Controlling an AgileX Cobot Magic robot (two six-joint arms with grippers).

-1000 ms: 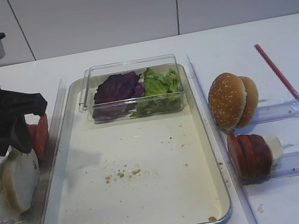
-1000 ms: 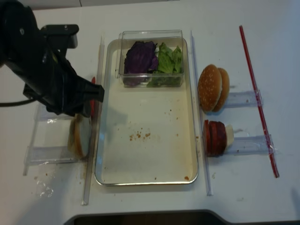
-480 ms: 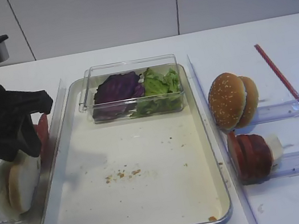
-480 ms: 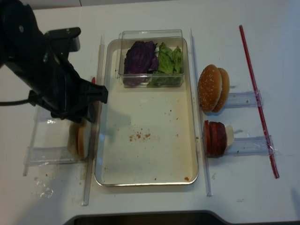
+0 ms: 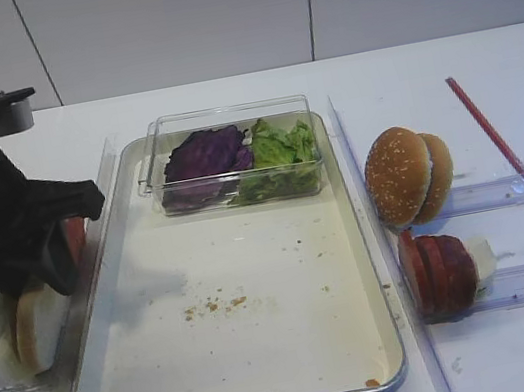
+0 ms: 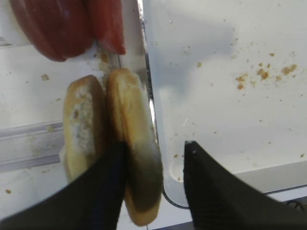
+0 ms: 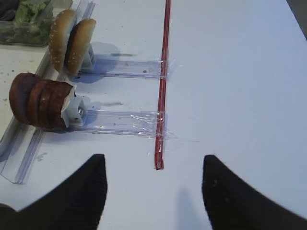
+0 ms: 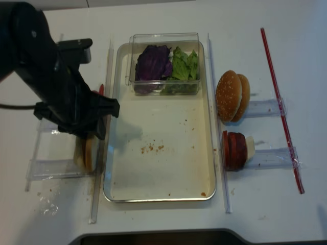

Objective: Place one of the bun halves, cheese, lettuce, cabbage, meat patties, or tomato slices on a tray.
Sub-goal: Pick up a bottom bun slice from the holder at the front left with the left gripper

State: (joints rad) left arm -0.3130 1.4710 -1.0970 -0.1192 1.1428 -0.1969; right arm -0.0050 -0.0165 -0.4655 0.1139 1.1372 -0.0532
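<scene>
1. jaws of the left gripper [image 6: 154, 146] stand partway apart, astride the bun half [image 6: 134, 143]. one finger sits in the seam at its 9 o'clock and the other hangs off its 3 o'clock side with a gap showing, so nothing looks pinched yet. the bun half stands on edge just outside the tray [image 5: 258, 288], at about 8 o'clock of it in the overhead view and close against the silvery rim. the biggest risk, as i judge it, is the tray-side finger meeting that rim as the jaws close, so that the tray gets nudged or the grip stalls.
2. the other bun half [image 6: 79, 129] leans against the first at its 9 o'clock. the finger in the seam could drag it up too, or tip it off the clear rack [image 6: 29, 139].
3. soft bread held only near its upper edge could pivot, tear or slip on the lift over the rim. it might then land on its edge, or outside the tray.
4. the tomato slices [image 6: 103, 24] stand close by at 12 o'clock of the bun half in the left wrist view. a sideways swing of the arm might knock them over.
5. the right gripper [image 7: 151, 191] hangs wide and empty over bare table, well apart from all this. it adds little risk unless it moves in.
</scene>
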